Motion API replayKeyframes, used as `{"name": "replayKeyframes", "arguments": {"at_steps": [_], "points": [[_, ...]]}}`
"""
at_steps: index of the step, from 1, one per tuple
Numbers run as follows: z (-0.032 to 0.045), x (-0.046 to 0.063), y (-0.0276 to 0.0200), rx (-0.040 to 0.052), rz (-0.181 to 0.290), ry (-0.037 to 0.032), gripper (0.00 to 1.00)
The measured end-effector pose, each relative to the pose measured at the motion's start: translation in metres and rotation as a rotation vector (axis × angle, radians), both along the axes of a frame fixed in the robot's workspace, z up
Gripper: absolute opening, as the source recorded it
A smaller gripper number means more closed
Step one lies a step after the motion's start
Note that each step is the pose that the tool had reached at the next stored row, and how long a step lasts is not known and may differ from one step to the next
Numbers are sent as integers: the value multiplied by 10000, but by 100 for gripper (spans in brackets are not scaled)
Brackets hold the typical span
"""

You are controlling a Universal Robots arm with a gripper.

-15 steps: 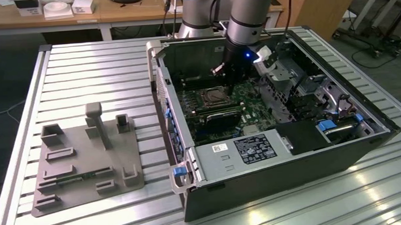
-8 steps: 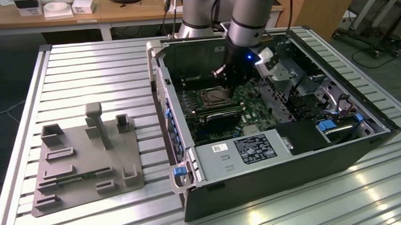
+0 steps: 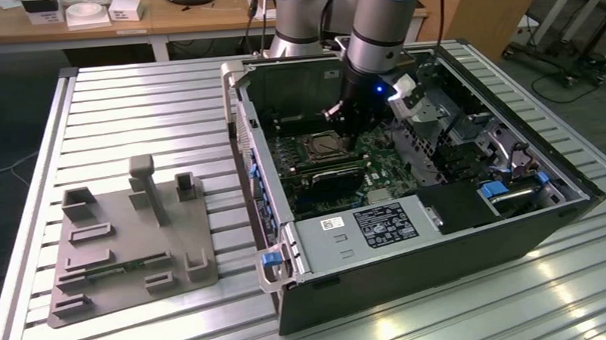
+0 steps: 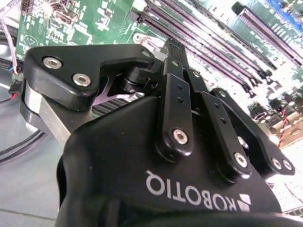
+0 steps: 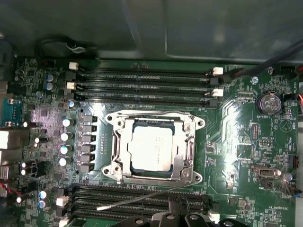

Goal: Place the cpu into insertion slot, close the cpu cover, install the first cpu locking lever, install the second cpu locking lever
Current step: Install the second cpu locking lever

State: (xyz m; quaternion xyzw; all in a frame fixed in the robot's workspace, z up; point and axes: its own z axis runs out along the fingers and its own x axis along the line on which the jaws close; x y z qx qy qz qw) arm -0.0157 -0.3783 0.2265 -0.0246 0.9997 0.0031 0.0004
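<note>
A slatted metal table (image 3: 139, 92) carries everything here. On the exterior view's right stands the big open computer case (image 3: 417, 264), its side off and its green circuit board (image 3: 384, 167) on show. On the exterior view's left lies a grey fixture plate (image 3: 134, 251) with upright pegs, well apart from the action.

The robot arm (image 3: 379, 39) reaches down into the case from the far side, and the gripper (image 3: 347, 134) hangs low over the board, just beside the socket. In the second wrist view the gripper (image 4: 177, 54) has its black fingers (image 4: 176, 99) drawn together to a narrow point, with nothing visible between them, above the long memory slots (image 4: 208, 52).

Now the first wrist view: the insertion slot (image 5: 154, 146) sits mid-board, between two banks of memory slots (image 5: 142, 82). The cpu (image 5: 151, 149) lies flat inside it, silvery top showing. The cpu cover (image 5: 187, 153) is down around the chip, framing it. One thin locking lever (image 5: 142, 199) sticks out loose, slanting across the near memory slots, not hooked down. A wire runs along the socket's far edge (image 5: 147, 113); whether that one is latched I cannot tell.
</note>
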Motion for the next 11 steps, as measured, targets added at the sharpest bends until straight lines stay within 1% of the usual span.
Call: {"name": "replayKeyframes", "arguments": {"at_steps": [8, 11], "points": [[0, -18, -19, -7, 0, 1, 11], [0, -62, -20, -7, 2, 1, 11]]}}
